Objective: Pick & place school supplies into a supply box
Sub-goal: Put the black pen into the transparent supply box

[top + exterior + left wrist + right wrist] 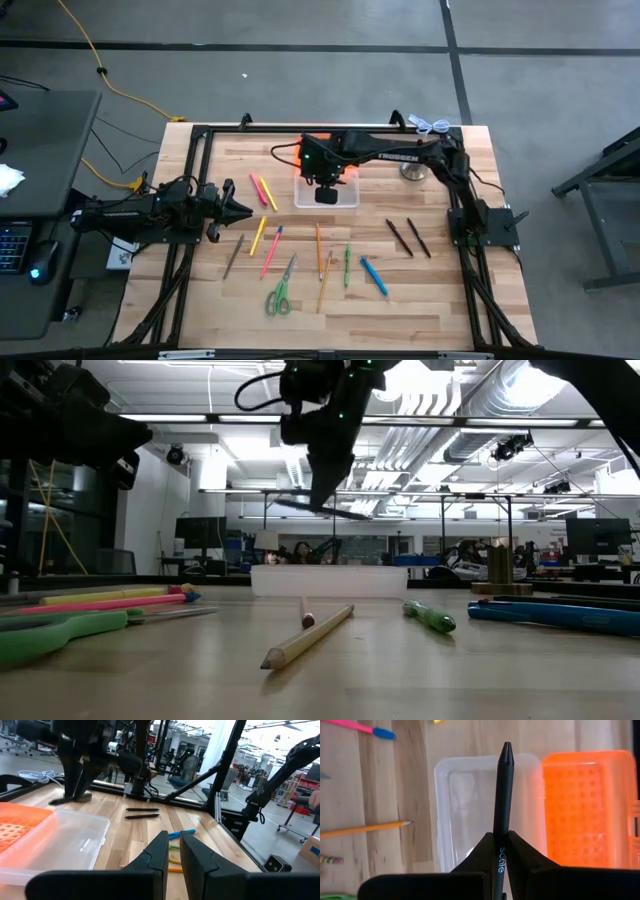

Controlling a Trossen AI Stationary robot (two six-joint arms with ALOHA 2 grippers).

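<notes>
The right gripper hangs above the clear supply box, its jaws pinching a black pen that points out over the box's open tray. The orange lid lies folded open beside the tray. The box sits at the far middle of the table. The left gripper waits at the left side, its jaws pressed nearly together and holding nothing. Pencils, markers and green scissors lie scattered nearer, and two dark pens to the right.
</notes>
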